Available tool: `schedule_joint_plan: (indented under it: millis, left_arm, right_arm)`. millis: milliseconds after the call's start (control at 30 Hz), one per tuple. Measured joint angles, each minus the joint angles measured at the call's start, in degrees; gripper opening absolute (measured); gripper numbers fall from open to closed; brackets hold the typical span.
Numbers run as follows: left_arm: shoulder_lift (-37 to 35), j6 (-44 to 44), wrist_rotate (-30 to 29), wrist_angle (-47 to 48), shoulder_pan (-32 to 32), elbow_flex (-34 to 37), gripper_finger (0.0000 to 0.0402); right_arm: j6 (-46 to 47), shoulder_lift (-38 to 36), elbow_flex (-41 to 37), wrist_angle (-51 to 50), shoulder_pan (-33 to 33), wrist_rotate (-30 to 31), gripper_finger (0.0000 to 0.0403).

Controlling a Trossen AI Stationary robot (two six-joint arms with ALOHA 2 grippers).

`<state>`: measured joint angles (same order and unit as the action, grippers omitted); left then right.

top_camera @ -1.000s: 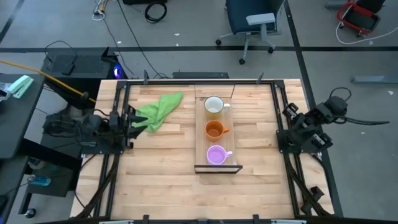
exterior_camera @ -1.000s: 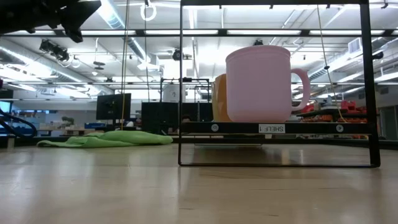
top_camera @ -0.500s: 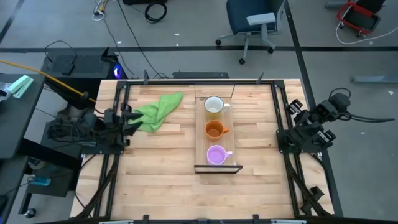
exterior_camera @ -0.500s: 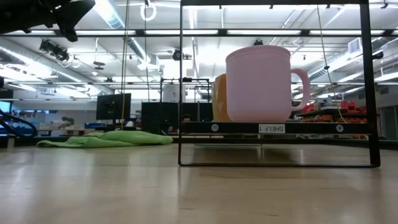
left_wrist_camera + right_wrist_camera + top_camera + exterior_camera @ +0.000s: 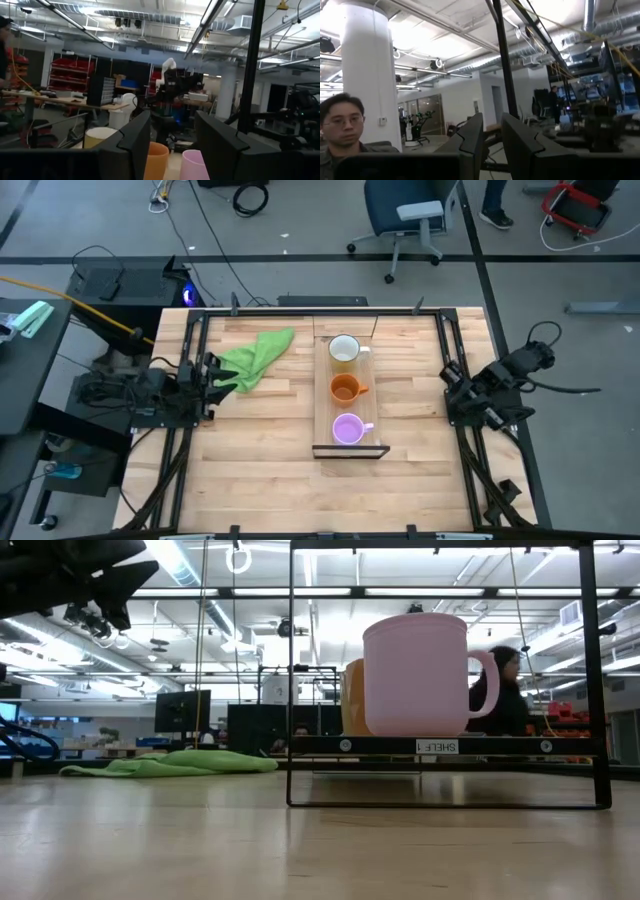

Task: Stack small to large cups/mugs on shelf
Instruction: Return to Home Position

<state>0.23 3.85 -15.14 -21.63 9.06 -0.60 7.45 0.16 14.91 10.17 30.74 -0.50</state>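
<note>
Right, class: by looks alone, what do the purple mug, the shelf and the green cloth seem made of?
Purple mug: smooth, even, matte-looking wall, so ceramic or plastic; can't tell which. Shelf: pale matte wood board with a thin black frame, likely metal. Green cloth: soft fabric, lying crumpled in folds.

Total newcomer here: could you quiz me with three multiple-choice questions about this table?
1. Where is the purple mug? A) on the shelf, at its black-framed end B) on the floor C) in a gripper
2. How many mugs stand on the shelf? A) two B) three C) five
3. The left gripper has its jaws: A) shut on a mug B) open and empty C) shut on a spoon

1 A: the high view shows it there. 2 B: white mug, orange mug and purple mug in a row. 3 B: its wrist view shows a gap, nothing held.
</note>
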Motion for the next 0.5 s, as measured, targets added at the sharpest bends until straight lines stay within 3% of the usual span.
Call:
schedule_joint_plan:
  millis: [367, 500]
  left_arm:
    - [0.1, 0.0, -0.2, 2.7, 0.0, 0.0, 0.0162]
    - [0.1, 0.3, -0.3, 4.0, 0.0, 0.0, 0.0162]
  right_arm:
    - [2.0, 0.0, -11.9, 13.5, 0.0, 0.4, 0.0077]
    - [2.0, 0.0, -13.2, 14.1, 0.0, 0.5, 0.0077]
